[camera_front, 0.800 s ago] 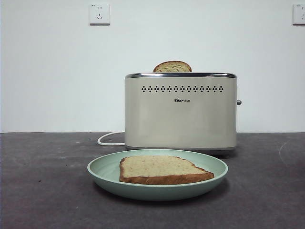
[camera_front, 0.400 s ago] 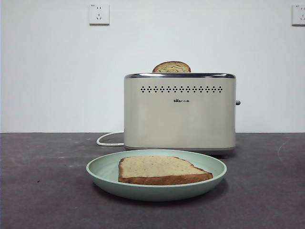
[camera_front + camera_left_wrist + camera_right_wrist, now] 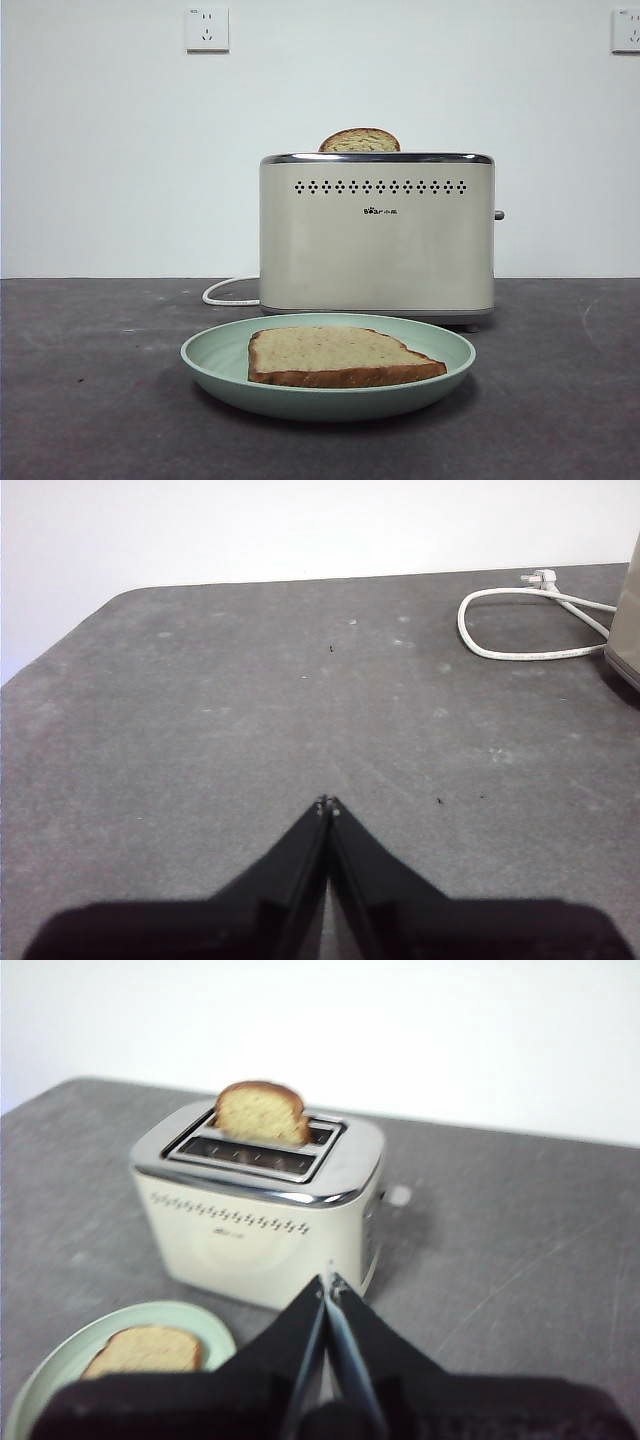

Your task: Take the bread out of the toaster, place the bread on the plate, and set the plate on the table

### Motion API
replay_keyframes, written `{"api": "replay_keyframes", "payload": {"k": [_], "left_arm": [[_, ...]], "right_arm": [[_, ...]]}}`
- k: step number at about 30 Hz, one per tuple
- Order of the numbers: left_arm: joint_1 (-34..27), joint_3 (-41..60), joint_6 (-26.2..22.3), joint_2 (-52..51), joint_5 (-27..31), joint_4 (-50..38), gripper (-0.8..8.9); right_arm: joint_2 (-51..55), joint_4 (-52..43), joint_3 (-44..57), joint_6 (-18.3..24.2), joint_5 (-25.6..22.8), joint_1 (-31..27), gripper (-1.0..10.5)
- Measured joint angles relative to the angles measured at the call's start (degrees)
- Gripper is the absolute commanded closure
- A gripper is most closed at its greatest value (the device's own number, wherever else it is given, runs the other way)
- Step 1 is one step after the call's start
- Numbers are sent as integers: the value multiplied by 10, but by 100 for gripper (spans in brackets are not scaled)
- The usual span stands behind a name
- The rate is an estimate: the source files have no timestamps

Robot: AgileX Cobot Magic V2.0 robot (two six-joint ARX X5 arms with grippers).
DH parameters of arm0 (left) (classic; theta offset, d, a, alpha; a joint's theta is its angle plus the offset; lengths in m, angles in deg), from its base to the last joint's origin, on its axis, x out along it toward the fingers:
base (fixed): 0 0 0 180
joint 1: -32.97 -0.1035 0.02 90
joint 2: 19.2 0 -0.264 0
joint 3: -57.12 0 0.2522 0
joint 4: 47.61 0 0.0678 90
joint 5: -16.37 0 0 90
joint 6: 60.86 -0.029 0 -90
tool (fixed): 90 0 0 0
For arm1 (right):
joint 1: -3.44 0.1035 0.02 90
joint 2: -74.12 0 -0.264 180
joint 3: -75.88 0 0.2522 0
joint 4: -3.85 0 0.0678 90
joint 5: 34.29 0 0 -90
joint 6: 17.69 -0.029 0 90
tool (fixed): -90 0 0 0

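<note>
Two slices show up, and the toaster (image 3: 377, 236) is the handiest landmark. It sits on the dark tabletop (image 3: 90, 400), cream body with a chrome rim, a small knob on its side, and its white cord (image 3: 225, 294) looping off across the surface behind it. Just in front of the toaster is the mint-green plate (image 3: 210, 355), flat on the tabletop, with the bread (image 3: 340, 355) lying flat inside it, dark crust toward the low camera. The second slice (image 3: 360, 140) stands upright in the toaster's rear slot, only its rounded top poking above the rim (the front slot looks empty from the right wrist view).

Neither arm is touching anything. The right gripper (image 3: 328, 1282) hangs above and in front of the toaster, looking down on it and the plate, jaws pressed together with nothing between them. The left gripper (image 3: 328, 803) is off to the cord side of the toaster, over bare tabletop, also pinched closed on nothing.

Behind the toaster is a plain white wall with a wall socket (image 3: 207, 29) high up, and another socket (image 3: 627, 29) at the far corner.
</note>
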Motion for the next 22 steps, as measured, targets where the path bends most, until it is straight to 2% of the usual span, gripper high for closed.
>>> {"api": "replay_keyframes", "payload": {"k": [7, 11, 16, 22], "left_arm": [[0, 0, 0, 0, 0, 0, 817], [0, 0, 0, 0, 0, 0, 817], [0, 0, 0, 0, 0, 0, 817], [0, 0, 0, 0, 0, 0, 817]], "right_arm": [[116, -198, 254, -6, -1, -21, 945], [169, -284, 366, -7, -2, -21, 944], [205, -332, 443, -16, -6, -21, 945], [224, -339, 483, -37, -73, -20, 945]]}}
